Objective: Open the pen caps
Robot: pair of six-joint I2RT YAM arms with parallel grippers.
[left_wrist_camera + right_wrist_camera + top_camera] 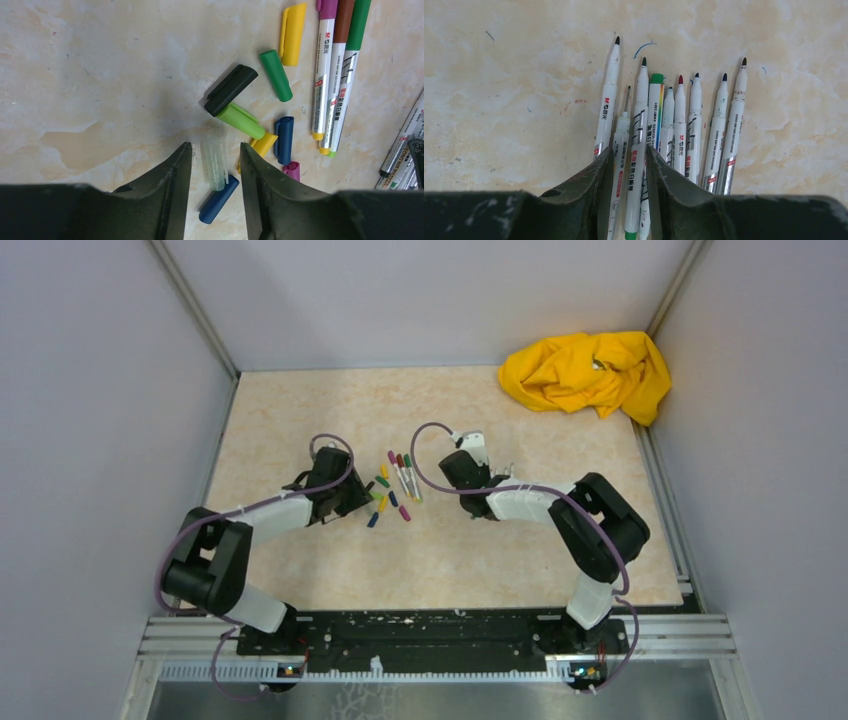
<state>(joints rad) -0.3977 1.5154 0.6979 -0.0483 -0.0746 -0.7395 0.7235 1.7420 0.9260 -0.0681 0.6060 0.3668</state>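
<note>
Several loose pen caps (385, 502) lie between the arms. In the left wrist view I see yellow (292, 32), green (276, 75), black (231, 89), light green (241, 120), blue (285, 140), magenta (291, 170) and dark blue (218, 200) caps. A clear cap (214, 160) looks blurred between the jaws of my open left gripper (215, 146), touching neither. Three pens (332, 75) have magenta, brown and green caps on. My right gripper (629, 150) is open, low over a row of uncapped pens (680, 125); two or three lie between its jaws.
A crumpled yellow cloth (585, 372) lies in the far right corner. Grey walls close in the table (300, 420) on three sides. The left gripper (355, 495) and right gripper (447, 470) flank the pens and caps closely.
</note>
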